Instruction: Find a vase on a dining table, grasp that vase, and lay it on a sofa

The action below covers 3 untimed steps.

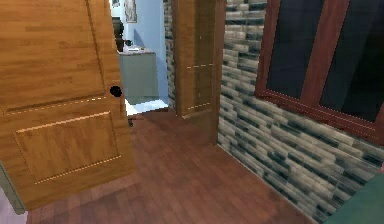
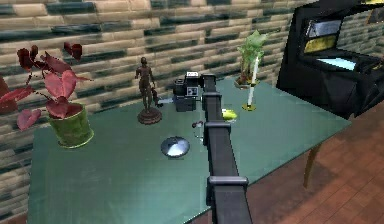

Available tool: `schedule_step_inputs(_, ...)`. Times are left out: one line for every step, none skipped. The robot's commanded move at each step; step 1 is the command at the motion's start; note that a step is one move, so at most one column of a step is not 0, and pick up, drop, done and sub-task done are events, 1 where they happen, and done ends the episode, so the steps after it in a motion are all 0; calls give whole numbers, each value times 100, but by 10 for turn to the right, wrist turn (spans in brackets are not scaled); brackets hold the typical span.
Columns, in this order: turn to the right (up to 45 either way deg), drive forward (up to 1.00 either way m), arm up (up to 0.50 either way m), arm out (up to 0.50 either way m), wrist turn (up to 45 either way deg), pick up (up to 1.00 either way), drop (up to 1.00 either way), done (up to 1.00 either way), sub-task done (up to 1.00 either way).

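A glass-green dining table stands against a brick wall in the arm side view. Toward its far right corner rises a tall slim pale candle with a green-leaved plant behind it. The dark arm reaches up across the tabletop. My gripper sits at the arm's far end, left of the candle and just right of a small dark statue. I cannot tell whether it holds anything. A small yellow-green thing lies right of the arm.
A red-leaved plant in a green pot stands on the table's left, and a round grey dish lies near the arm. A black cabinet stands to the right. Ahead are an open wooden door, a doorway, a brick wall with a window, and the table corner.
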Motion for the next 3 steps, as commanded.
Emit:
schedule_step_inputs(0,0,-30,0,0,0,0,0,0)
schedule_step_inputs(0,0,0,0,0,100,0,0,0)
schedule_step_inputs(0,0,10,0,0,0,0,0,0)
